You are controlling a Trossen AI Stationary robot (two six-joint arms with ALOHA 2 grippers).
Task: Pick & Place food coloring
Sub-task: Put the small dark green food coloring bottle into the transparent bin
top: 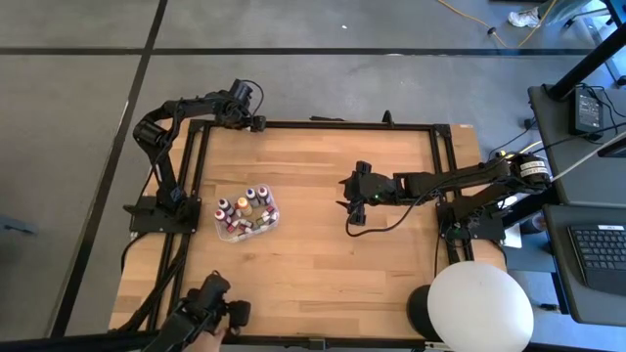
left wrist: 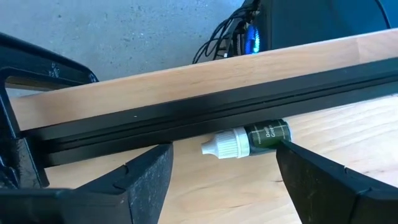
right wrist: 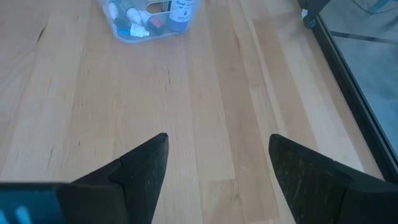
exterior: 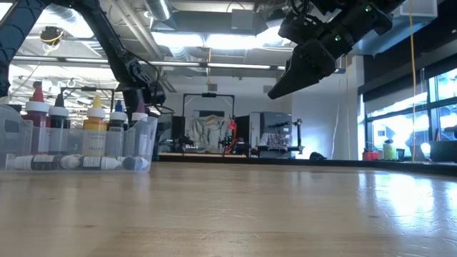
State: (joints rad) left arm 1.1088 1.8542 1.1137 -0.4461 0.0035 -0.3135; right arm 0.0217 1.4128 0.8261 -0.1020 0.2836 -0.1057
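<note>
Workshop floor, high view: grey concrete is surrounding the wooden table [top: 323, 235]; the clear tray [top: 246, 212] is sitting toward the left side with most food coloring bottles [top: 245, 207] inside.
Left gripper [top: 256, 123]: hovering at the table's far edge, beyond the tray.
Right gripper [top: 344, 203]: hanging mid-table, well apart from the tray.
Low view: bottles are standing and lying in the tray [exterior: 146, 135]; right gripper [exterior: 282, 86] is riding high above the wood.
Left wrist view: fingers are spread wide around a dark green bottle [left wrist: 249, 139] lying against the black rail [left wrist: 205, 115].
Risk: the round bottle is likely rolling under the rail, or a fingertip is jamming on the rail during closing.
Right wrist view: fingers [right wrist: 146, 165] gaping wide, holding nothing.
</note>
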